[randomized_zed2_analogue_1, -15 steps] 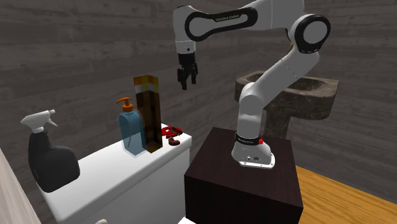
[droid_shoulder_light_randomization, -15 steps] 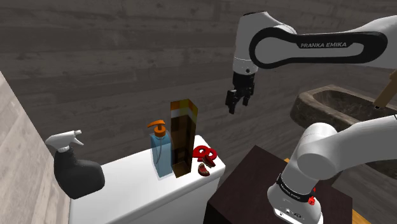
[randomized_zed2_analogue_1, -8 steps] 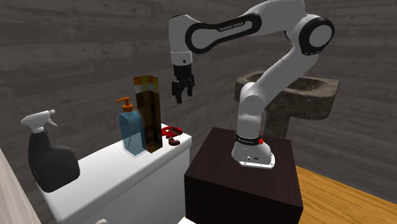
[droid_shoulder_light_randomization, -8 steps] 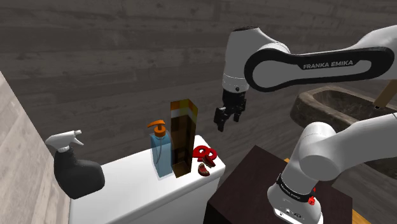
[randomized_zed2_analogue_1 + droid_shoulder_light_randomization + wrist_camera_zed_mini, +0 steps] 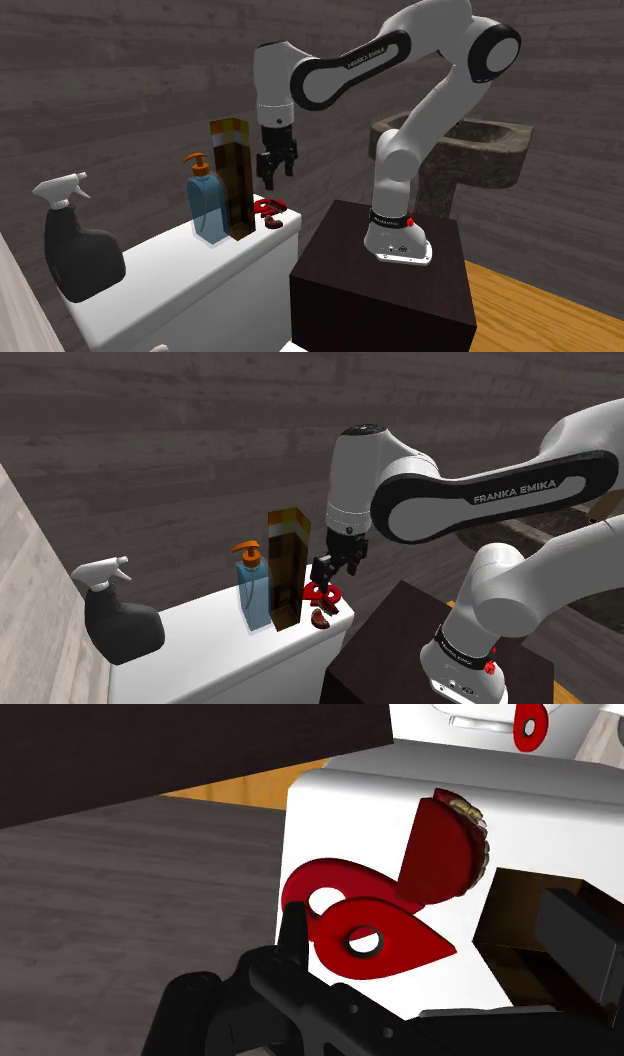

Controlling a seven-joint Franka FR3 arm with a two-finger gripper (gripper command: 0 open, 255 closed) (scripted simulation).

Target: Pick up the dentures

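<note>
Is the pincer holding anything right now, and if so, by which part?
Nothing is held: the pincer hangs open above the looped item, and the dentures lie untouched on the white tank top.

From my shoulder view, the toilet tank [image 5: 200, 642] runs from lower left to centre. Along it, left to right, stand the spray bottle [image 5: 118, 617], the pump bottle [image 5: 253, 592] and, just beside it, the tall box [image 5: 288, 567]. At the tank's right end lies the looped item [image 5: 322, 592], with the dentures [image 5: 320, 619] just below it in frame. The hand [image 5: 326, 570] hangs just above the looped item. The stand [image 5: 390, 652] sits lower right, beside the tank, with the basin [image 5: 470, 150] behind it.
</note>
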